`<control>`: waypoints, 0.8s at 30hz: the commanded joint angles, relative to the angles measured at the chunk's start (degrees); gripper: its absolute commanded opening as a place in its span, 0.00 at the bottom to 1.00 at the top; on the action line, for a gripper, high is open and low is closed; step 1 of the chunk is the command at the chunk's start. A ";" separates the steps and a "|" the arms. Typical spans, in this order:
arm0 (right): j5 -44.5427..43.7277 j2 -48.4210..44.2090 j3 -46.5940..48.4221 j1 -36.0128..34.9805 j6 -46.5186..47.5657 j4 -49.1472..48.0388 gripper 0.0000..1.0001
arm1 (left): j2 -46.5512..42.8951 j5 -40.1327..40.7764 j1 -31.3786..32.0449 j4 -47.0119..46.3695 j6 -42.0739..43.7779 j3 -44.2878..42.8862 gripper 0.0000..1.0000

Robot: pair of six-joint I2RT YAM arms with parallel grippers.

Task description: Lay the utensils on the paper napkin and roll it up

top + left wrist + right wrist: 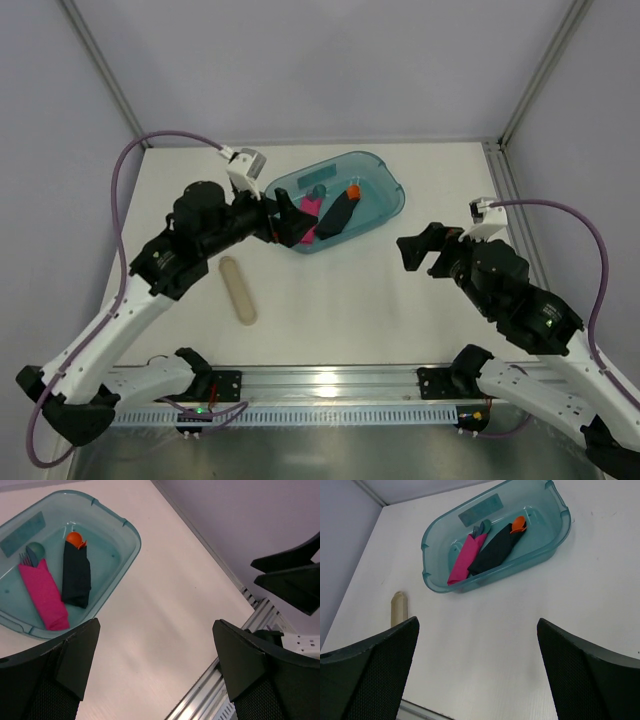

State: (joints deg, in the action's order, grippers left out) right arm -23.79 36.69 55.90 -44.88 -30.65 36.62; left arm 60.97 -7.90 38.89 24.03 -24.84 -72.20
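The black paper napkin [340, 215] lies rolled up inside a teal tub [386, 170], and the orange utensils [353, 189] poke out of its far end. My left gripper [288, 220] hangs open at the tub's left end with nothing between its fingers. The left wrist view shows the black napkin roll [76, 575] with the orange tip [75, 538] ahead and to the left of my left gripper [155, 670]. Over bare table to the right of the tub, my right gripper [425, 252] is open and empty. From the right wrist I see the napkin roll [495, 550] and the orange tip [519, 524] far ahead.
A pink napkin roll [308, 224] with teal cutlery [32, 555] lies beside the black roll in the tub. A pale beige tube [238, 290] lies on the table at the left, under my left arm. The aluminium rail [330, 380] runs along the near edge.
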 commanded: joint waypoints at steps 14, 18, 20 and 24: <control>-0.65 -5.93 -3.16 0.06 -2.83 1.17 1.00 | -14.30 -4.57 0.30 -0.12 -6.10 14.28 1.00; -0.47 -5.75 -3.25 0.06 -3.10 2.22 1.00 | -15.18 -4.93 0.30 0.14 -6.45 14.20 1.00; 0.23 -5.75 -3.43 0.06 -3.01 2.23 1.00 | -15.70 -5.02 0.30 0.05 -6.62 14.20 1.00; 0.94 -5.93 -3.52 0.06 -3.10 1.87 1.00 | -16.50 -4.84 0.30 -0.04 -6.89 14.28 1.00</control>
State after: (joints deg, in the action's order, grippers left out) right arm -23.49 30.87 52.31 -44.88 -33.17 39.11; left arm 45.50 -11.79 39.13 25.45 -31.18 -57.34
